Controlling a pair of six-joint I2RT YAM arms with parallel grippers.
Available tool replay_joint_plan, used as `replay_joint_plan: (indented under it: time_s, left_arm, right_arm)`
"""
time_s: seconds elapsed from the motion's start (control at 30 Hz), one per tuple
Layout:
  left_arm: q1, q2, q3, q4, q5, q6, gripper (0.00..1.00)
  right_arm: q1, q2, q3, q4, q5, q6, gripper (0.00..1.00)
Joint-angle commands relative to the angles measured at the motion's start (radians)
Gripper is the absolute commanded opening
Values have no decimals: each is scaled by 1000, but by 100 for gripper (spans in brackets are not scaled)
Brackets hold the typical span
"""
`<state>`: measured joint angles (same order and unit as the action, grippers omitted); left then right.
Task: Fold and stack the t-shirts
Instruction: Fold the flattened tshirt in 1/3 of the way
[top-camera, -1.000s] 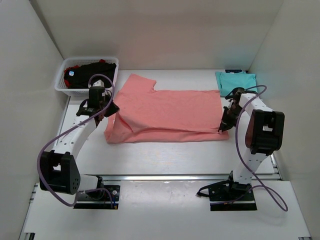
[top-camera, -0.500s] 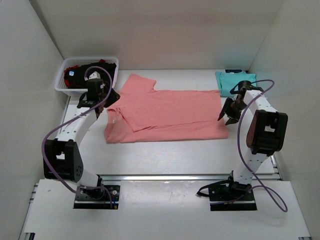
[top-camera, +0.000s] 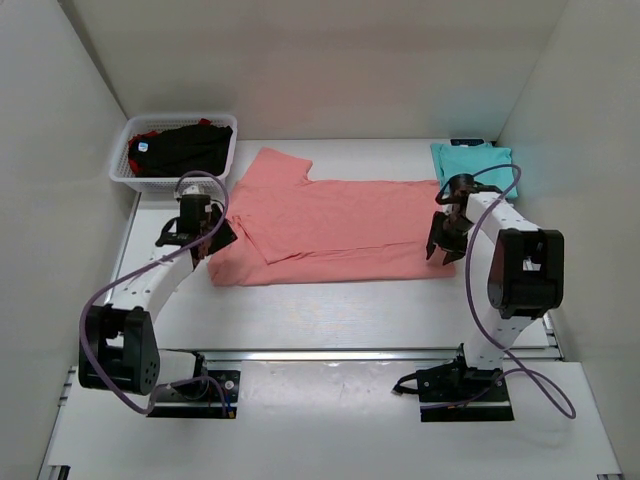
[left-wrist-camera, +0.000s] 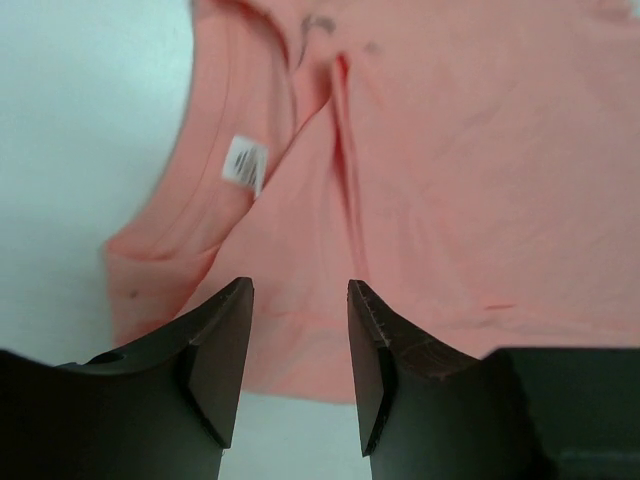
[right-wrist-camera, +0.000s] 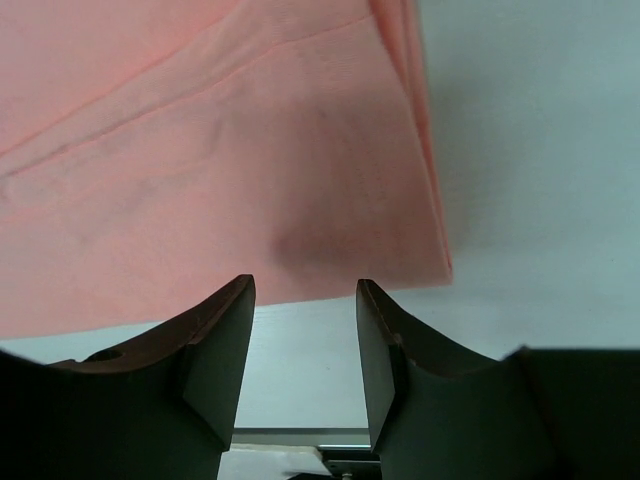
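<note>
Salmon-pink t-shirt (top-camera: 335, 225): spread flat in the middle of the surface (top-camera: 330, 310), long side left to right, one sleeve sticking out at far left, crease line across the near half.
Left tool (left-wrist-camera: 298, 300): fingers apart, nothing between them; over the pink shirt's left end, by the near-left corner; contact with the cloth unclear.
Label (left-wrist-camera: 245, 162): small white tag on the pink shirt's left edge, just ahead of the left tool.
Right tool (right-wrist-camera: 305, 295): fingers apart, holding nothing; at the pink shirt's near-right corner, cloth edge just ahead of the tips, bare surface below them.
Teal t-shirt (top-camera: 472, 160): folded, far-right corner of the surface, apart from the pink one, just beyond the right arm's wrist.
Black and red t-shirts (top-camera: 180, 148): heaped in the basket, black on top, red showing at the edges.
Basket (top-camera: 170, 183): white mesh, far-left corner, near the pink sleeve, not touching it.
</note>
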<state>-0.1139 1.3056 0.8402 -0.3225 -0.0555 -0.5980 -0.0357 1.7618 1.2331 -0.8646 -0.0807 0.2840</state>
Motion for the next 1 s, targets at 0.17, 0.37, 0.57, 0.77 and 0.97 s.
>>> replay_joint_plan:
  time_s: [0.17,0.37,0.57,0.77,0.97]
  left_arm:
    - [-101,64,-76,-4,-151,110,53]
    - [-132,167,-70,-33,-153,101,49]
    - [-141,112,-138,-141,-129,104,43]
    - [-168,-75,-274,-254,-60,76,43]
    - [-179,-206,-251,-369,5,1,41]
  right_arm:
    - [118,-45,-20,105,81,-14,43]
    - [163,-1,-69,139,61,-12,43]
    - [166,-44,-208,119,23,4,42]
    - [209,-111,-328,89,-5,9,43]
    - [226,-192,-420,38,-4,21,43]
